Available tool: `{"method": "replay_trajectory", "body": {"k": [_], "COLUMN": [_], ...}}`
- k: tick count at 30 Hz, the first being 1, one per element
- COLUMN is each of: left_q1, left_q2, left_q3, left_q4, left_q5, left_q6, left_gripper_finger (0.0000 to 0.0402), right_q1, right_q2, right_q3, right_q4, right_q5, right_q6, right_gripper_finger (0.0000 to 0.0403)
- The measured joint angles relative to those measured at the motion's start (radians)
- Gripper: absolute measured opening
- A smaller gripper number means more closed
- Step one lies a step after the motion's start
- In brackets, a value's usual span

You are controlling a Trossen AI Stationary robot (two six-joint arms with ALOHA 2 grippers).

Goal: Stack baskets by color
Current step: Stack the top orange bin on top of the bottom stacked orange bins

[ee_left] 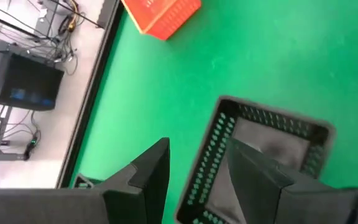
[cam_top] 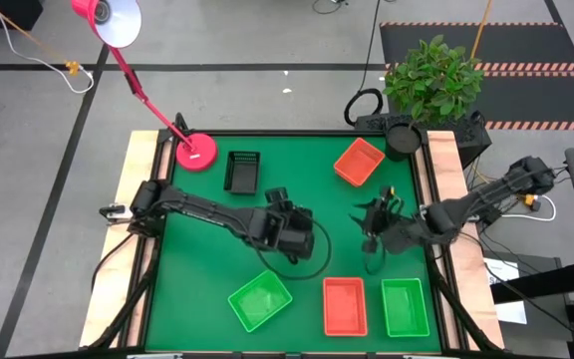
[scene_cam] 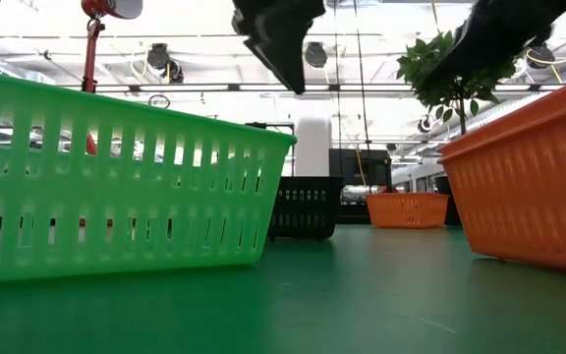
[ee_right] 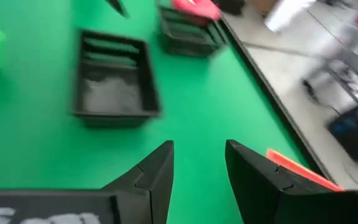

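Observation:
A black basket (ee_left: 272, 134) sits on the green table near the middle, also seen in the right wrist view (ee_right: 114, 93). My left gripper (ee_left: 197, 180) hangs open above it, one finger over the inside and one outside a long wall, clear of it. A second black basket (cam_top: 242, 172) rests at the far left beside the pink lamp base (cam_top: 197, 152). An orange basket (cam_top: 359, 162) stands at the far right. Along the near edge are a green basket (cam_top: 260, 301), a red basket (cam_top: 345, 306) and another green basket (cam_top: 405, 306). My right gripper (cam_top: 372, 237) is open and empty at the right.
The lamp's arm (cam_top: 143, 85) leans out past the far left corner. A potted plant (cam_top: 433, 78) stands beyond the far right corner. A black cable loop (cam_top: 302, 261) hangs under my left arm. Bare green mat (cam_top: 207, 249) lies left of the middle.

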Motion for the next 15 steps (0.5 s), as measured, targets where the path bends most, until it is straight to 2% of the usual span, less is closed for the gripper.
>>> {"method": "replay_trajectory", "body": {"k": [5,9,13,15], "left_q1": [0.029,0.04,0.049,0.053], "left_q2": [-0.002,-0.01,-0.015,-0.019], "left_q3": [-0.106,-0.208,-0.241,-0.24], "left_q4": [0.192,0.316,0.339,0.357], "left_q5": [0.067,0.124,0.14,0.139], "left_q6": [0.083,0.127,0.139,0.142], "left_gripper_finger": [0.0161,0.0161,0.0161,0.0161], "right_q1": [-0.217,-0.4,-0.579,-0.657], "right_q2": [0.0,0.0,0.011,0.028], "right_q3": [-0.044,-0.108,-0.188,-0.216], "right_q4": [0.028,0.142,0.268,0.302], "right_q5": [-0.151,-0.308,-0.47,-0.517], "right_q6": [-0.081,-0.193,-0.279,-0.297], "right_gripper_finger": [0.0141,0.0141,0.0141,0.0141]}}
